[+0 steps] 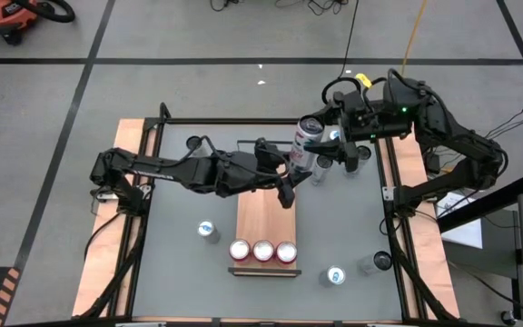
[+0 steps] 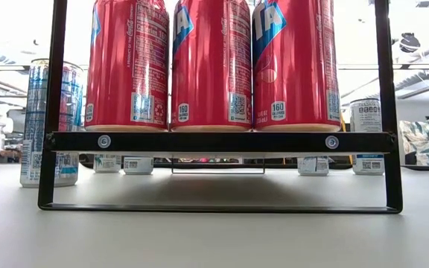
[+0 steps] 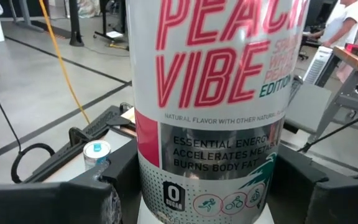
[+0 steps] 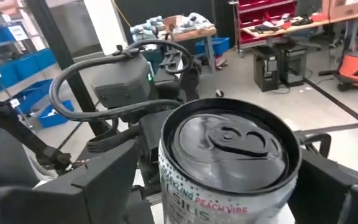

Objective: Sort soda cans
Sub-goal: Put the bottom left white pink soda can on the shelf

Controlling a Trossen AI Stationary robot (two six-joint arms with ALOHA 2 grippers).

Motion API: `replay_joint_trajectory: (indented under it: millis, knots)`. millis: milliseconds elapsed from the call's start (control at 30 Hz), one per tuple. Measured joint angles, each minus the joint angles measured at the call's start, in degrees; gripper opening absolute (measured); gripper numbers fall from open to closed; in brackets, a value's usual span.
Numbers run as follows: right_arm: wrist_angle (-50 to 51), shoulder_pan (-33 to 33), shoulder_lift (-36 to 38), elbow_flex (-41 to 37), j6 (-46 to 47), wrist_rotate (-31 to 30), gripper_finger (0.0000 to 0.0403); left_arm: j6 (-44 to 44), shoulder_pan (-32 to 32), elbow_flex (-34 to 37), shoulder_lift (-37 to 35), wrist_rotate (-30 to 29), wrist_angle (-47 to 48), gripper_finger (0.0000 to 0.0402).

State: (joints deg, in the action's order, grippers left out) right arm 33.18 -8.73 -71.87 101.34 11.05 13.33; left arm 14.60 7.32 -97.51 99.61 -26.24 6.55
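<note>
A silver-grey soda can [image 1: 307, 145] with a dark top and "PEACH VIBE" lettering hangs high over the table's far middle. My left gripper [image 3: 207, 202] reaches in from the left and is shut on the can's lower part. My right gripper [image 4: 222, 186] comes from the right at the can's top [image 4: 229, 146]. It is open, with one finger on each side of the rim. Three red cans [image 2: 211, 63] stand side by side on a black rack [image 2: 222, 141] at the table's near middle. My left gripper pinches the lower part of the can's wall [image 3: 157, 186] between its two fingers, one on each side. The fingers come about level from the table's left. The can stands upright in the hold, lifted clear of the table.
A wooden board [image 1: 263, 213] lies mid-table behind the rack. Blue cans stand near left [image 1: 209, 230] and near right [image 1: 335, 275]. Silver cans stand at near right [image 1: 379, 262], far left [image 1: 193, 143] and under the raised can [image 1: 352, 165]. Wooden side rails [image 1: 130, 182] border the table.
</note>
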Motion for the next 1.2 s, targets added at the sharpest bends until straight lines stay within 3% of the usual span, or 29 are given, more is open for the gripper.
replay_joint_trajectory:
  millis: [167,500,900,1200]
  knots:
    - [-0.79,0.02,-0.05,-0.01,0.0,0.18,0.0309,-0.14,0.1,0.0,0.0,-0.65,-0.17,0.0244]
    - [-1.22,0.0,-0.4,-0.04,0.07,-0.16,0.0213,0.1,0.01,0.0,0.0,-1.0,0.0,0.0263]
    - [0.33,0.02,1.76,-0.09,0.03,0.0,0.0227,14.83,0.24,0.0,-0.15,-1.19,-0.22,0.036]
    - [5.44,-0.2,6.22,-0.1,0.02,-4.01,0.0226,15.14,2.59,-0.13,-2.51,0.73,0.99,0.037]
